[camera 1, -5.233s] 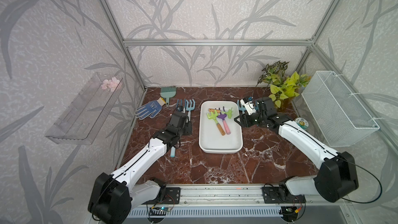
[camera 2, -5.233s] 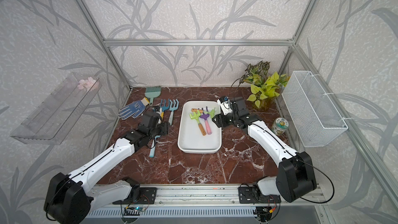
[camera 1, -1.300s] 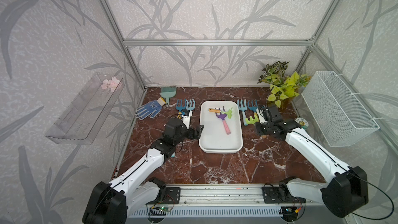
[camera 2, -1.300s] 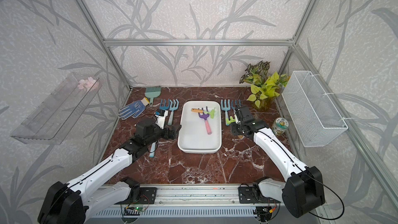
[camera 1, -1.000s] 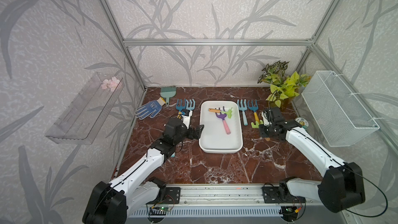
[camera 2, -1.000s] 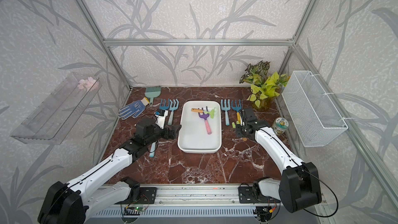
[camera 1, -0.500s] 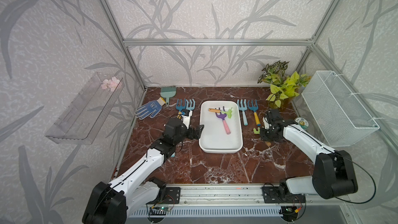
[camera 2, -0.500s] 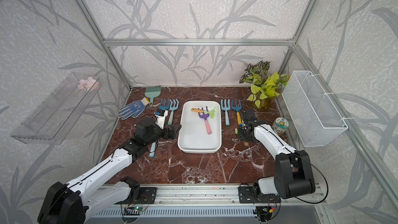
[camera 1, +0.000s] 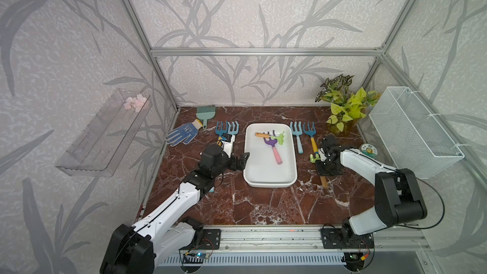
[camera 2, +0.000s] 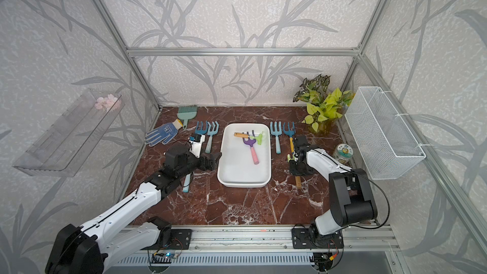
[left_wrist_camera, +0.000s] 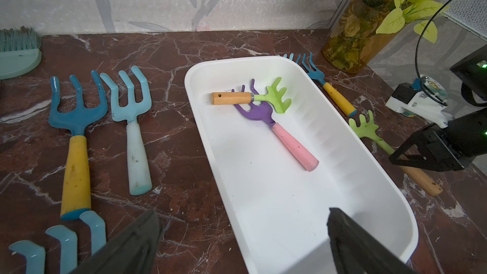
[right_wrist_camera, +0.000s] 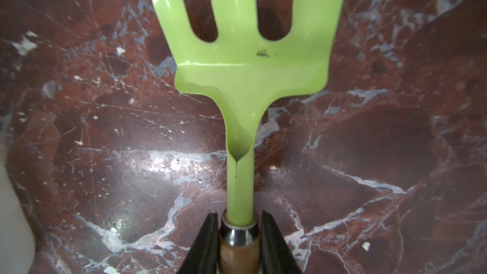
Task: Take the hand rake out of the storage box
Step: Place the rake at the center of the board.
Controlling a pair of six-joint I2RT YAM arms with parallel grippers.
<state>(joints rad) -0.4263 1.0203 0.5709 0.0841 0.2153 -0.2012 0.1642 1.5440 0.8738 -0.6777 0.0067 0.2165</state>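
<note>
The white storage box (camera 1: 270,179) sits mid-table, seen in both top views (camera 2: 243,180). Inside it lie a purple hand rake with a pink handle (camera 1: 275,151) and a green one with a wooden handle (camera 1: 278,138). My right gripper (right_wrist_camera: 238,220) is shut on another green hand rake (right_wrist_camera: 247,67), gripping the top of its wooden handle. This rake is outside the box, low over the marble to the box's right (camera 1: 315,157). My left gripper (camera 1: 241,160) stands open at the box's left rim (left_wrist_camera: 210,159), holding nothing.
Three blue rakes (camera 1: 226,130) lie left of the box and two more (camera 1: 303,134) on its right. A glove (camera 1: 181,134) and a brush (camera 1: 205,113) are at the back left. A plant (camera 1: 342,109), a tin (camera 1: 369,150) and a wire basket (camera 1: 411,133) stand at the right.
My right gripper has carried the green rake a little toward the front and down to the table, turning it to lie along the box. The left arm has moved a little toward the box and opened its gripper wider.
</note>
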